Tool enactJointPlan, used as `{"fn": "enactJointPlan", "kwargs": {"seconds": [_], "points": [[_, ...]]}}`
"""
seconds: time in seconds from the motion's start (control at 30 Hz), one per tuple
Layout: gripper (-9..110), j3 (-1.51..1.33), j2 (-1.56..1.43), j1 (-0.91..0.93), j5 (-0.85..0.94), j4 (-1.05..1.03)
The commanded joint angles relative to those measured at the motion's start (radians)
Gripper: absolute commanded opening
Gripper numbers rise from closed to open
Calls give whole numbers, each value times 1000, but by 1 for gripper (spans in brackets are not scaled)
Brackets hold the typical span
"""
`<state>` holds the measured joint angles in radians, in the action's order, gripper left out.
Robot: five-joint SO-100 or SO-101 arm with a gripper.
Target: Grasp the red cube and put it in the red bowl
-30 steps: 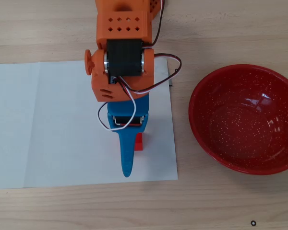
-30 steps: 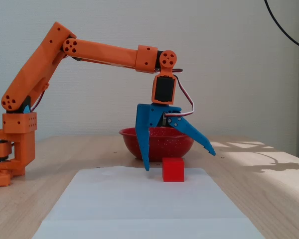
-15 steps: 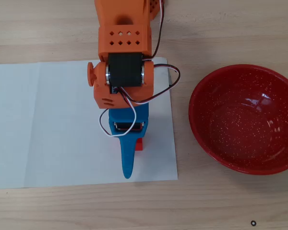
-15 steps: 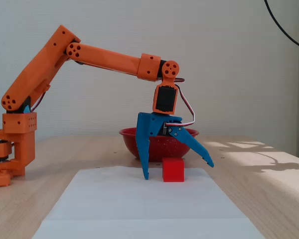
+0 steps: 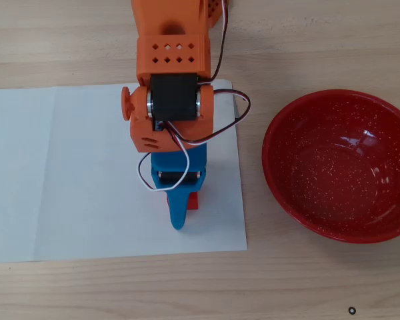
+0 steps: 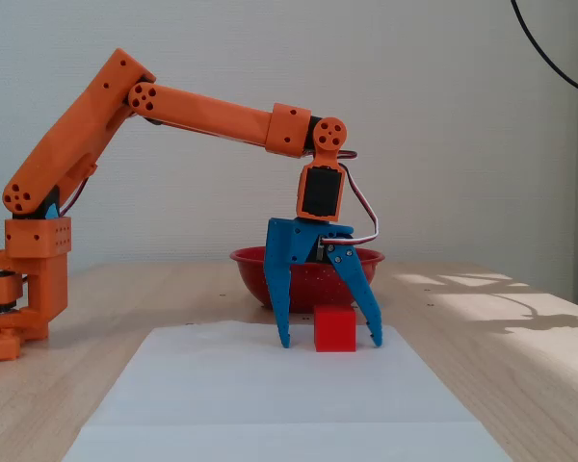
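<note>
The red cube rests on the white paper between my gripper's two blue fingers. My gripper is open, pointing down, with its tips at paper level on either side of the cube and gaps on both sides. In the overhead view my gripper covers most of the cube, so only a red sliver shows at the right of the blue finger. The red bowl stands empty on the table to the right of the paper. In the fixed view it sits behind the gripper.
A white paper sheet covers the left and middle of the wooden table. My orange arm reaches in from the base at the left of the fixed view. A small black ring lies near the front edge.
</note>
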<state>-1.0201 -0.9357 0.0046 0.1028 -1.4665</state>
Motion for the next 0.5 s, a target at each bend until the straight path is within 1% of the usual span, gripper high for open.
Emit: {"fn": "enactJointPlan", "kwargs": {"seconds": [0.0, 0.2, 0.3, 0.43, 0.47], "points": [[38, 120, -57, 32, 3, -5], [26, 132, -67, 32, -3, -12], [17, 144, -72, 31, -5, -25], [0, 164, -78, 29, -3, -48], [0, 175, -80, 28, 2, -63]]}}
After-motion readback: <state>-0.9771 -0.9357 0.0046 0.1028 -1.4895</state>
